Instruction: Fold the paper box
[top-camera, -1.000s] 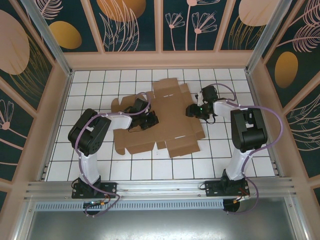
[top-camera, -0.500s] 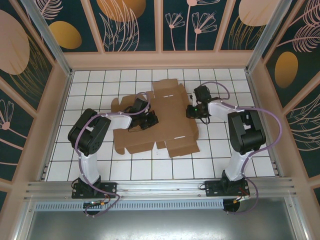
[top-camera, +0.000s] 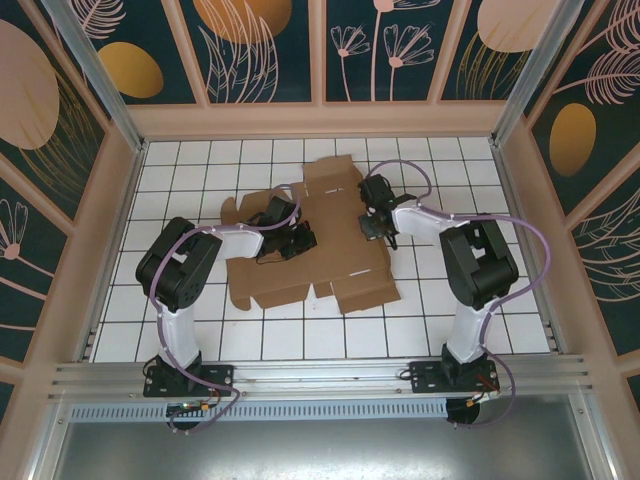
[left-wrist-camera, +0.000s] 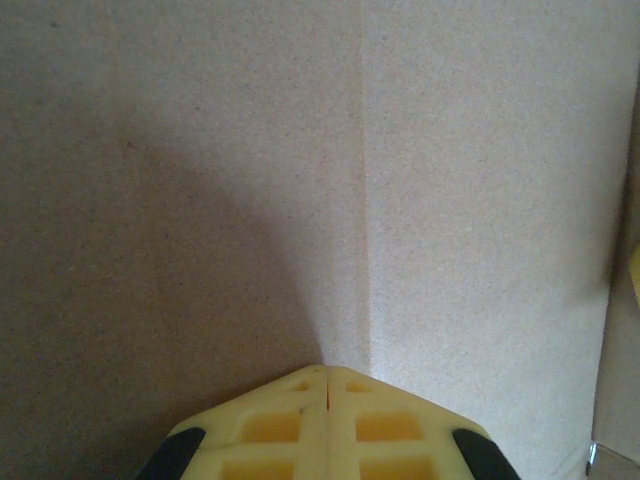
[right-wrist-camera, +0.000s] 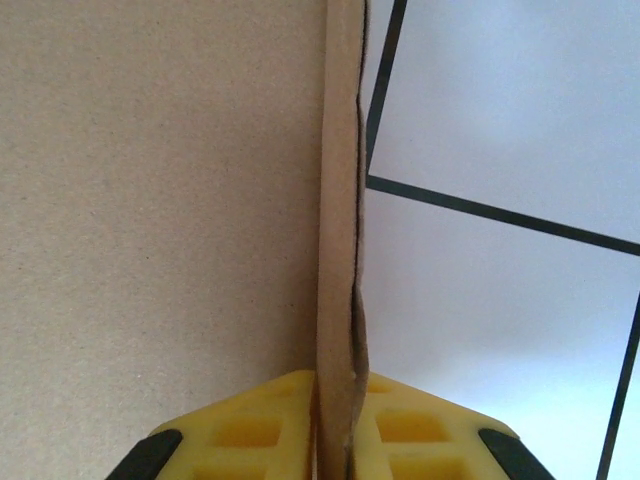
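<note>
The white tiled desk (top-camera: 480, 300), ruled with black grid lines, carries the paper box (top-camera: 340, 260), a large flat die-cut sheet of plain brown cardboard with flaps and creases. The sheet lies spread out near the middle of the desk, between the two arms, with its flaps reaching out towards both sides.

The left tool (top-camera: 303, 240) sits over the left half of the sheet, well inside its outline. In the left wrist view, the left tool (left-wrist-camera: 328, 372) is closed: its yellow fingers (left-wrist-camera: 270, 428) meet with nothing between them. The tips sit right at the cardboard, at the near end of a straight crease (left-wrist-camera: 364, 200) that runs away from them.

The right tool (top-camera: 372, 222) is at the sheet's right-hand edge, towards the far side. In the right wrist view, the right tool (right-wrist-camera: 338, 385) is closing on the box. A thin strip of cardboard edge (right-wrist-camera: 342, 200) stands between its yellow fingers (right-wrist-camera: 250, 430) and runs straight up from them. The broad brown face of the sheet lies to the left of that edge, and bare white tile to the right.
</note>
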